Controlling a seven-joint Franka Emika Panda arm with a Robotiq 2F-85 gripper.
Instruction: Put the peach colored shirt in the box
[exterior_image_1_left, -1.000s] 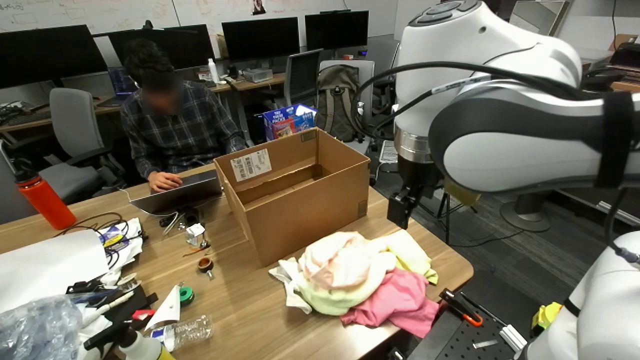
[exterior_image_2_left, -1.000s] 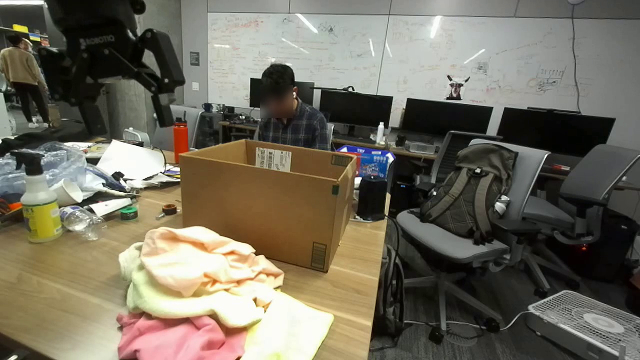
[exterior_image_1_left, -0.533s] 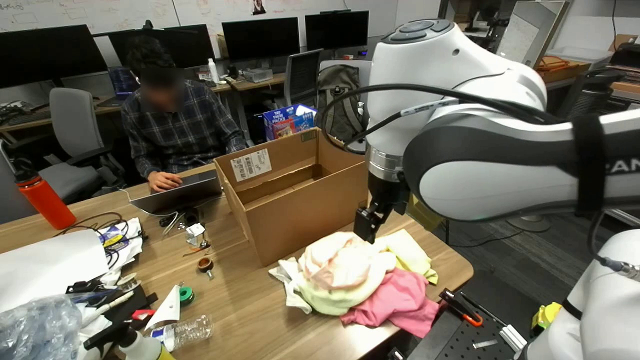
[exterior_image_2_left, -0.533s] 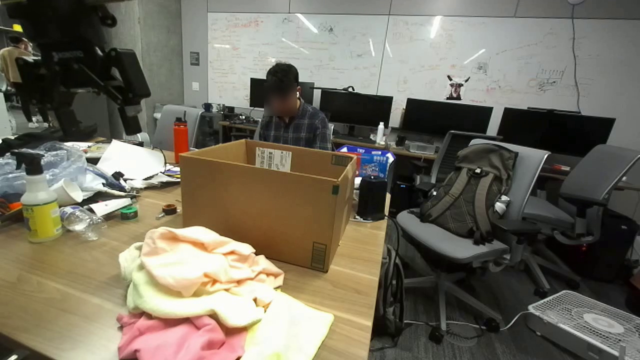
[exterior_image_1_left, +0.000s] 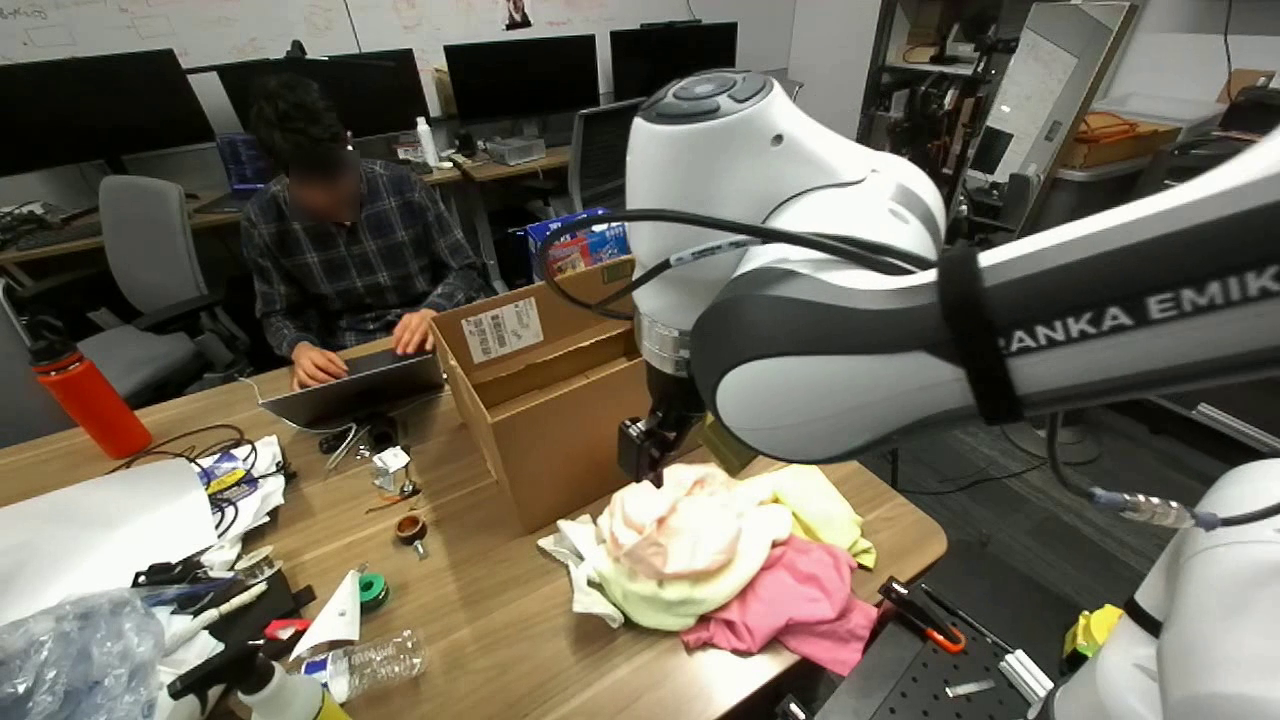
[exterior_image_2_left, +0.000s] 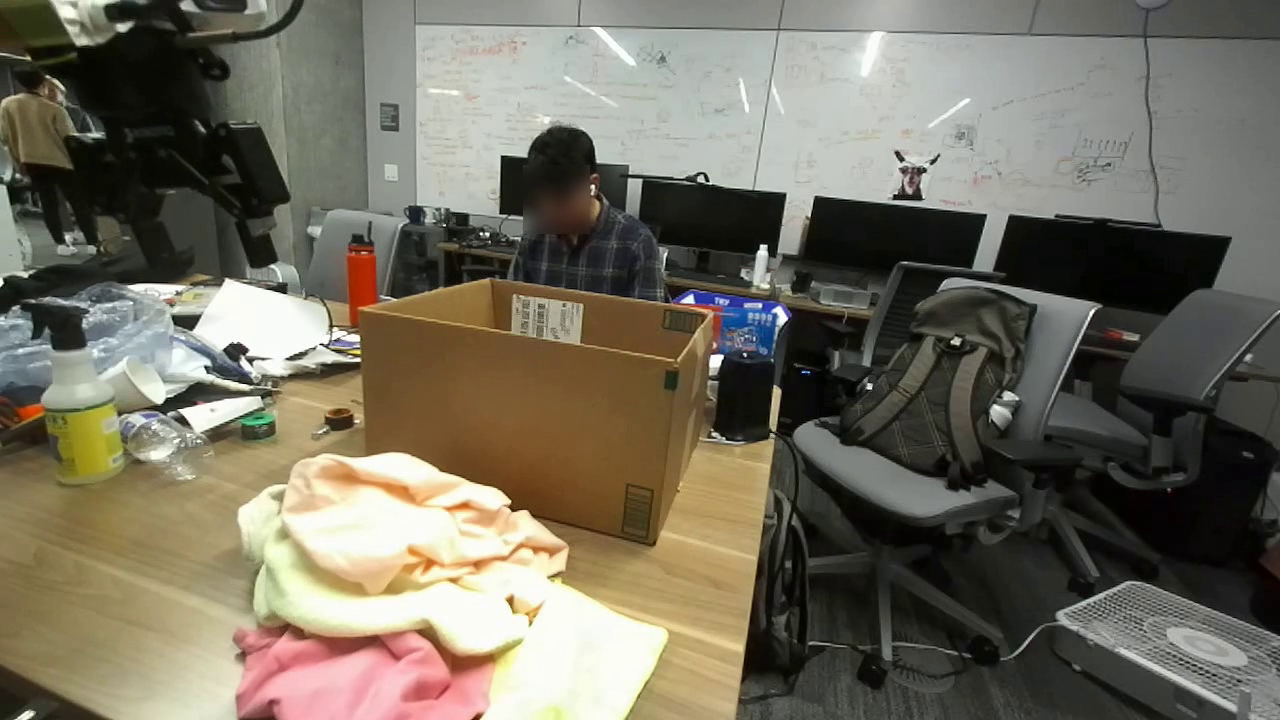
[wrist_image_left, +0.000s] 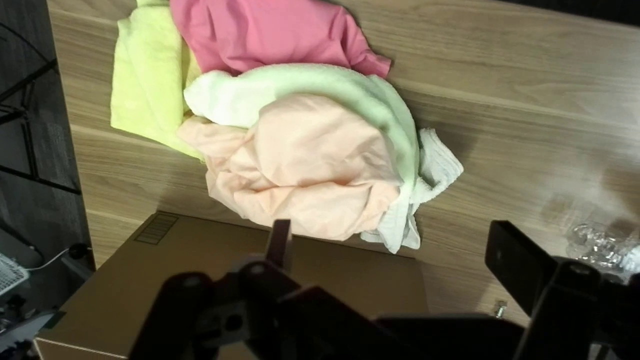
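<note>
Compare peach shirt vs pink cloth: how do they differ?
Color: the peach shirt is pale peach-orange; the pink cloth is a stronger pink.
Layering: the peach shirt lies on top of the pale green cloth; the pink cloth is partly under it.
Place: the peach shirt is nearer the box, the pink cloth farther.
Shared: both are plain, rumpled fabric, outside the box.

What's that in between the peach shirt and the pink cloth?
A pale towel, greenish in the wrist view, curves between the peach shirt and the pink cloth there. It shows between them in both exterior views too.
</note>
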